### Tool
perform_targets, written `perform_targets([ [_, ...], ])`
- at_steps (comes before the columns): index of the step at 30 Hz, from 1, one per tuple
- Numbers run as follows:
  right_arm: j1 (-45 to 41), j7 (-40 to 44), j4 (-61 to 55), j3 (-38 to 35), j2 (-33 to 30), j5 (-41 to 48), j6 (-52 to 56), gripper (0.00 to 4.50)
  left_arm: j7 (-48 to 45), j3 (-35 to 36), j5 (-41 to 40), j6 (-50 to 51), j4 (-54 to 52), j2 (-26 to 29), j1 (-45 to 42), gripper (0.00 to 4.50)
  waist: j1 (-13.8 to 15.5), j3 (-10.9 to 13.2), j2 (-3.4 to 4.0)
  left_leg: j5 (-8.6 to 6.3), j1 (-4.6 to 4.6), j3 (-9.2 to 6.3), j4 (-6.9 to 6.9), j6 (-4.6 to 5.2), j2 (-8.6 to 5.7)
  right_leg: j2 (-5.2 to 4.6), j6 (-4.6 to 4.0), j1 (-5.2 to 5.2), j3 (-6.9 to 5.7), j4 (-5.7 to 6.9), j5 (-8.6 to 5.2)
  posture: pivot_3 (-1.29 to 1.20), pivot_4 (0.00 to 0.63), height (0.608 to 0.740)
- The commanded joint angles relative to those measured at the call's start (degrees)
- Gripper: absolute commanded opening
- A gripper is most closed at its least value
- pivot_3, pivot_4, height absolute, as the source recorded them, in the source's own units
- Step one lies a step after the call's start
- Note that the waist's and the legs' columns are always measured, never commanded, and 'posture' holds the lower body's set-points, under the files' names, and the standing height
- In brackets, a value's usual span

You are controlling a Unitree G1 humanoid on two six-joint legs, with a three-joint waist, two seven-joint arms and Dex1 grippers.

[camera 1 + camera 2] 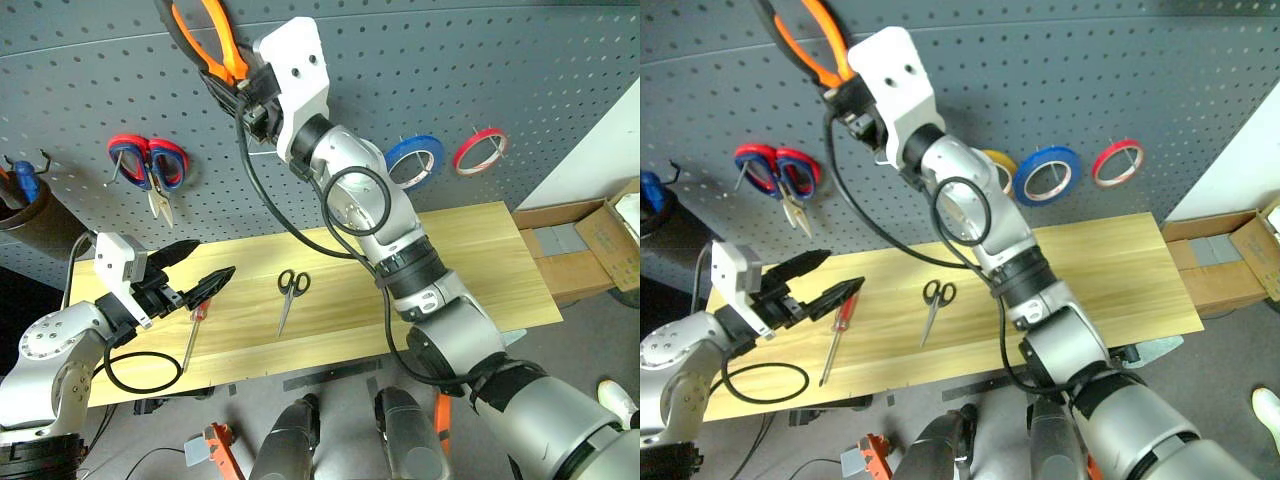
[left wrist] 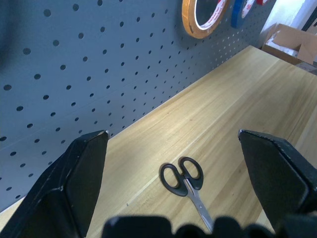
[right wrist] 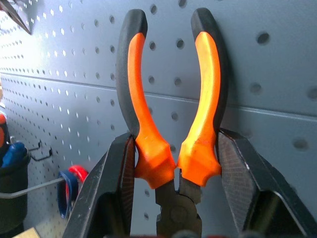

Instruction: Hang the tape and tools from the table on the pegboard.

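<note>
My right gripper [image 1: 234, 82] is shut on the pliers [image 3: 173, 109], raised high against the pegboard [image 1: 520, 70]. The fingers [image 3: 116, 183] clamp the base of the orange-and-black handles, which point up along the board. The blue tape [image 1: 415, 160] hangs on the pegboard. Small black-handled scissors [image 1: 291, 290] lie mid-table on the table [image 1: 470, 260]. The red-handled screwdriver [image 1: 195, 330] lies to their left. My left gripper [image 1: 213, 258] hovers open and empty well above the table, pointing toward the scissors [image 2: 184, 181].
Red-and-blue scissors [image 1: 150, 165] hang on the board at the left. A yellow tape roll [image 1: 998, 165] and a red tape roll [image 1: 480, 150] flank the blue one. A dark holder [image 1: 25, 205] sits far left, and cardboard boxes [image 1: 590, 245] stand beyond the table's right end.
</note>
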Motion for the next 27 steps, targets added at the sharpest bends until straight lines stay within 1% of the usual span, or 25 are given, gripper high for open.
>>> perform_targets([
  [1, -5.23, -0.87, 4.72, -2.37, 4.96, 0.66, -7.53, 2.03, 0.37, 0.66, -0.56, -0.51, -2.33, -0.37, -0.33, 4.50, 0.16, 0.00, 0.00, 0.00, 0.00, 0.01, 0.00, -0.01, 0.03, 0.02, -0.03, 0.00, 0.00, 0.00, 0.02, -0.04, 0.331, 0.740],
  [7, -5.41, -1.32, 12.89, -2.15, 4.71, -1.12, -16.19, 2.02, 1.14, 0.42, -0.83, -0.07, -2.96, -0.80, -1.84, 4.50, 0.55, 0.00, 0.00, 0.02, 0.01, 0.03, 0.04, -0.05, 0.18, 0.18, -0.14, -0.01, 0.00, 0.01, 0.09, -0.02, 0.329, 0.740],
  [12, -5.47, -1.47, 15.97, -2.35, 4.04, -1.94, -18.44, 2.01, 1.18, 0.24, -0.84, 0.10, -3.05, -0.91, -2.53, 4.50, 0.53, 0.00, 0.00, 0.05, 0.03, 0.04, 0.07, -0.11, 0.27, 0.30, -0.23, -0.01, 0.03, 0.02, 0.16, -0.03, 0.329, 0.740],
  [21, -1.21, -0.84, 13.42, -1.05, 3.24, -3.36, -18.04, 2.01, 1.92, -0.47, -0.66, -0.44, -2.15, -1.85, -5.12, 4.50, 0.50, 0.00, 0.00, 0.12, 0.02, 0.01, 0.06, -0.25, 0.39, 0.43, -0.33, -0.05, 0.05, 0.02, 0.24, -0.04, 0.328, 0.740],
  [27, 0.95, -0.82, 11.68, -0.51, 3.23, -4.08, -16.99, 2.01, 3.25, 1.21, -2.67, 0.49, -2.82, -2.81, -6.60, 4.50, 0.40, 0.00, 0.00, 0.11, 0.01, 0.03, 0.05, -0.27, 0.39, 0.43, -0.33, -0.06, 0.05, 0.01, 0.24, -0.05, 0.332, 0.740],
])
